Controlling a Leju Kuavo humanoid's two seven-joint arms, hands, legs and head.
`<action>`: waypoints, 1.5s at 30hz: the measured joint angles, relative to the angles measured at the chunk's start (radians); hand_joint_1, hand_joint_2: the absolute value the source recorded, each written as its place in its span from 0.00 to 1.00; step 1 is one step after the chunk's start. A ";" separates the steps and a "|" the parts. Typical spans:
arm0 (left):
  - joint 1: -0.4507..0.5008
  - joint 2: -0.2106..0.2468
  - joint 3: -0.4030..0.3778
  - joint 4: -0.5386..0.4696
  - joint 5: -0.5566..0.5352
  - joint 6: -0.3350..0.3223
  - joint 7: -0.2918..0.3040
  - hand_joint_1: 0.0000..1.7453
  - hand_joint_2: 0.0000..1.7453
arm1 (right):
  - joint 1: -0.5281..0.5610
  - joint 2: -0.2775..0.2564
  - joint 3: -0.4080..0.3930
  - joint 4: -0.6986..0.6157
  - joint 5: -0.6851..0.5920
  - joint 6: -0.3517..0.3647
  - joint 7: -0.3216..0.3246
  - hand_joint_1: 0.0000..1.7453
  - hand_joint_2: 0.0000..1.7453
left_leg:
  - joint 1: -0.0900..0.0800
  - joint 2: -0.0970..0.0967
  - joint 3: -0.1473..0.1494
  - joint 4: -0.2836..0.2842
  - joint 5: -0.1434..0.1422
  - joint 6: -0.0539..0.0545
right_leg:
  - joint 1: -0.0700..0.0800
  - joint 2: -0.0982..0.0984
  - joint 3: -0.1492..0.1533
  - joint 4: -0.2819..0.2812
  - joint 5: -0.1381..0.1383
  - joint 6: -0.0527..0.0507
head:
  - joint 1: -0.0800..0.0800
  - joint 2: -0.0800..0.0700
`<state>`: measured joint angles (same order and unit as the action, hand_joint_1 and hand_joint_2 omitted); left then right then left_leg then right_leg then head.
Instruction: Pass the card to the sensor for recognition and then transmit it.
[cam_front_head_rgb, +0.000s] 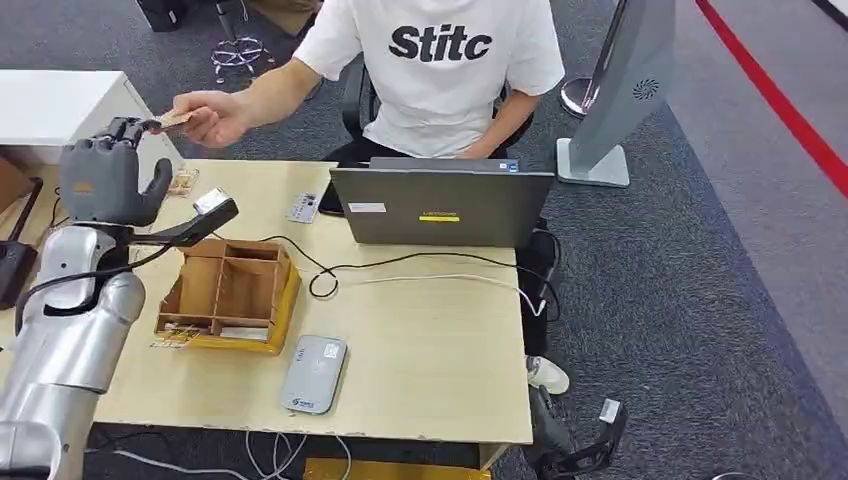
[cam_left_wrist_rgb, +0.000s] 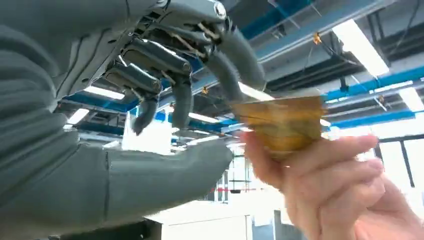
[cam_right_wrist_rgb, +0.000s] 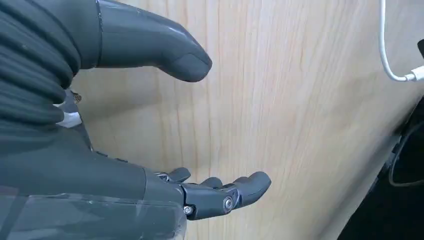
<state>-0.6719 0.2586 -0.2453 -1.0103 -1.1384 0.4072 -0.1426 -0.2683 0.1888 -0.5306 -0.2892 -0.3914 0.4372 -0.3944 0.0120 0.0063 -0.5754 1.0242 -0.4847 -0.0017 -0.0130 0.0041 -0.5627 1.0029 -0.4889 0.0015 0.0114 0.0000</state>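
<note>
Left robot hand (cam_front_head_rgb: 105, 180) is up high, raised above the far-left corner of the surface (cam_front_head_rgb: 430, 350), and right at its fingertips (cam_left_wrist_rgb: 250, 75) sits the card (cam_left_wrist_rgb: 282, 122). The person's hand (cam_front_head_rgb: 215, 115) is on that card too, pinching it from the other side. From the wrist view the dark fingers arch over the card's top edge while the thumb (cam_left_wrist_rgb: 165, 167) lies apart below, so whether the robot hand actually grips it, I cannot tell. This looks like the handover, the transmit step, with the sensor (cam_front_head_rgb: 313, 373) lying back at the near edge of the surface, well apart from the card. Next call, by my read: if the robot hand has any pinch left, let it go cleanly once the person's hold is firm, then draw the arm away.

The card itself: thin, flat, amber-brown, slightly blurred, with faint printed lines.

Right robot hand (cam_right_wrist_rgb: 150, 150) hovers by bare wood, below the level of the surface, released, fingers spread, nothing in it.
</note>
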 joint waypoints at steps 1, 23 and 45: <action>0.020 -0.001 0.003 -0.015 0.003 0.017 -0.005 0.00 1.00 | 0.001 0.000 0.000 0.000 -0.001 0.000 -0.001 0.00 1.00 | 0.000 0.000 0.000 0.000 0.000 0.000 | 0.000 0.000 0.000 0.000 0.000 0.000 | 0.000 0.000; 0.835 -0.413 0.489 -0.995 0.769 0.257 -0.553 0.98 1.00 | 0.085 -0.012 -0.087 -0.017 -0.157 0.060 -0.017 0.00 1.00 | -0.001 -0.001 -0.002 0.001 -0.006 0.002 | 0.000 -0.003 0.001 -0.002 -0.004 0.003 | 0.000 0.000; 0.714 -0.549 1.362 -0.257 1.473 -0.326 -0.390 1.00 1.00 | 0.105 -0.021 -0.190 -0.025 -0.158 0.101 0.028 0.00 1.00 | -0.001 -0.002 -0.001 0.001 -0.006 0.002 | 0.000 -0.003 0.002 -0.002 -0.004 0.003 | 0.001 0.000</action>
<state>0.0425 -0.2907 1.1165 -1.2669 0.3349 0.0816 -0.5329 -0.1628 0.1683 -0.7210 -0.3143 -0.5493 0.5383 -0.3662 0.0112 0.0043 -0.5760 1.0254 -0.4906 0.0008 -0.0131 0.0014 -0.5606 1.0013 -0.4927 0.0045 0.0122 0.0000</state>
